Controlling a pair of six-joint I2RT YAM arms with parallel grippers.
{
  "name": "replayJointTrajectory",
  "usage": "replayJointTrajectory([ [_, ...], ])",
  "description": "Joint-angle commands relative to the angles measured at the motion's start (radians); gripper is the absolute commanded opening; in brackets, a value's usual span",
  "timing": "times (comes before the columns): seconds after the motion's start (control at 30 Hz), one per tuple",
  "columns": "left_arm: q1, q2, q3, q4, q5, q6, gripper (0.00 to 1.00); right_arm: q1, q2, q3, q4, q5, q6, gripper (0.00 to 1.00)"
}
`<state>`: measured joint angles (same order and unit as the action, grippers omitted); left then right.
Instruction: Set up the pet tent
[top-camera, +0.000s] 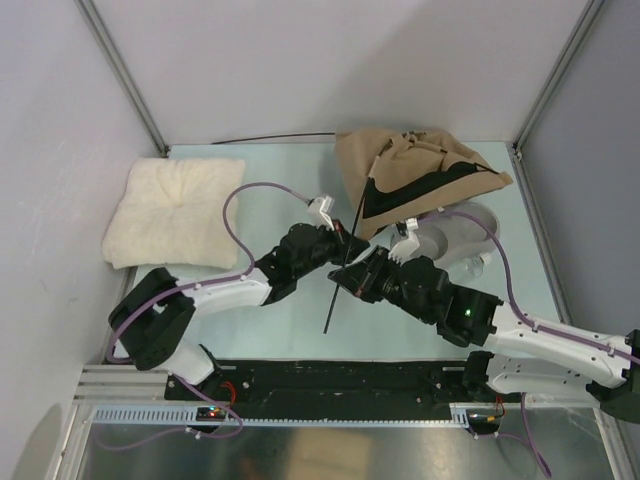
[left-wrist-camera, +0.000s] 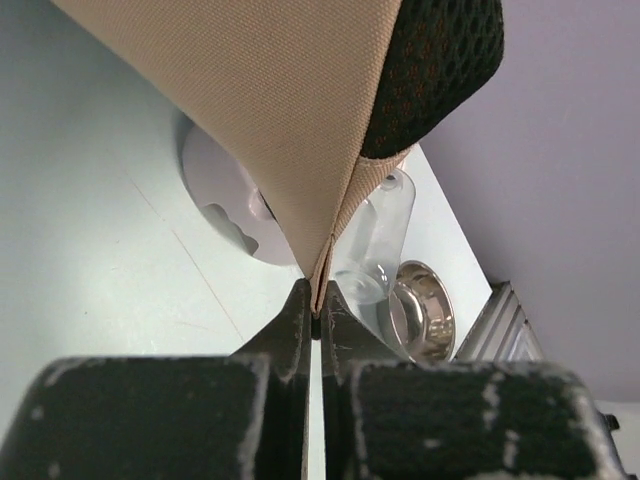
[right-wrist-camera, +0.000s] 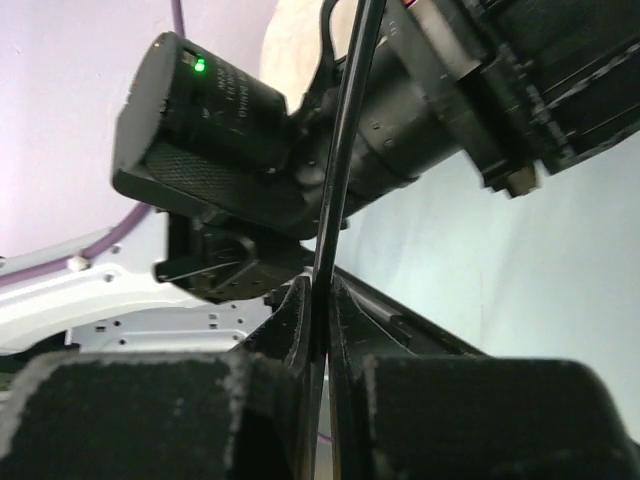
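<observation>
The pet tent (top-camera: 415, 175) lies crumpled at the back right of the table, tan fabric with black trim. My left gripper (top-camera: 345, 237) is shut on the tent's near corner; the left wrist view shows the tan fabric (left-wrist-camera: 270, 110) with black mesh (left-wrist-camera: 440, 70) pinched at the fingertips (left-wrist-camera: 318, 305). My right gripper (top-camera: 352, 280) is shut on a thin dark pole (top-camera: 340, 270) that slants from the tent toward the table's front. In the right wrist view the pole (right-wrist-camera: 340, 170) rises from between the fingers, in front of the left arm (right-wrist-camera: 300, 130). A second pole (top-camera: 270, 138) lies along the back edge.
A fluffy cream cushion (top-camera: 175, 212) lies at the back left. A white dish with a clear piece and a metal bowl (top-camera: 465, 240) sits right of the grippers, also in the left wrist view (left-wrist-camera: 420, 310). Grey walls close the table's sides and back.
</observation>
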<state>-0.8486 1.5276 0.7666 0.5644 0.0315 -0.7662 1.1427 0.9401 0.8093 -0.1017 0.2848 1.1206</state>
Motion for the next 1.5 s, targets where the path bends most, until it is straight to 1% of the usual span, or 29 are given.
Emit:
replayJointTrajectory([
  [0.0,0.004,-0.097,0.009,-0.190,0.099,0.078,0.00,-0.012,-0.044,-0.018,0.044,0.185,-0.165,0.00],
  [0.1,0.009,-0.122,0.013,-0.281,0.127,0.083,0.00,-0.014,-0.058,-0.043,0.070,0.209,-0.190,0.00],
  [0.27,0.010,-0.143,0.020,-0.374,0.170,0.112,0.00,-0.025,-0.063,-0.083,0.090,0.213,-0.183,0.00],
  [0.5,0.011,-0.155,0.082,-0.483,0.190,0.214,0.00,-0.026,-0.072,-0.132,0.046,0.227,-0.142,0.00],
  [0.67,0.009,-0.164,0.132,-0.541,0.214,0.278,0.00,-0.017,-0.087,-0.169,0.050,0.285,-0.160,0.00],
  [0.73,0.006,-0.168,0.147,-0.568,0.220,0.293,0.00,-0.014,-0.097,-0.181,0.080,0.324,-0.190,0.00],
  [0.9,-0.010,-0.192,0.161,-0.627,0.224,0.299,0.00,-0.020,-0.106,-0.199,0.267,0.394,-0.311,0.00],
  [1.1,-0.014,-0.251,0.170,-0.683,0.199,0.318,0.00,-0.036,-0.080,-0.212,0.416,0.349,-0.391,0.00],
  [1.17,-0.014,-0.256,0.179,-0.705,0.203,0.323,0.00,-0.036,-0.080,-0.213,0.433,0.341,-0.416,0.00],
  [1.27,-0.014,-0.263,0.183,-0.728,0.228,0.323,0.00,-0.040,-0.087,-0.212,0.450,0.340,-0.471,0.00],
  [1.47,-0.014,-0.289,0.183,-0.787,0.310,0.303,0.00,-0.039,-0.083,-0.210,0.567,0.324,-0.622,0.00],
])
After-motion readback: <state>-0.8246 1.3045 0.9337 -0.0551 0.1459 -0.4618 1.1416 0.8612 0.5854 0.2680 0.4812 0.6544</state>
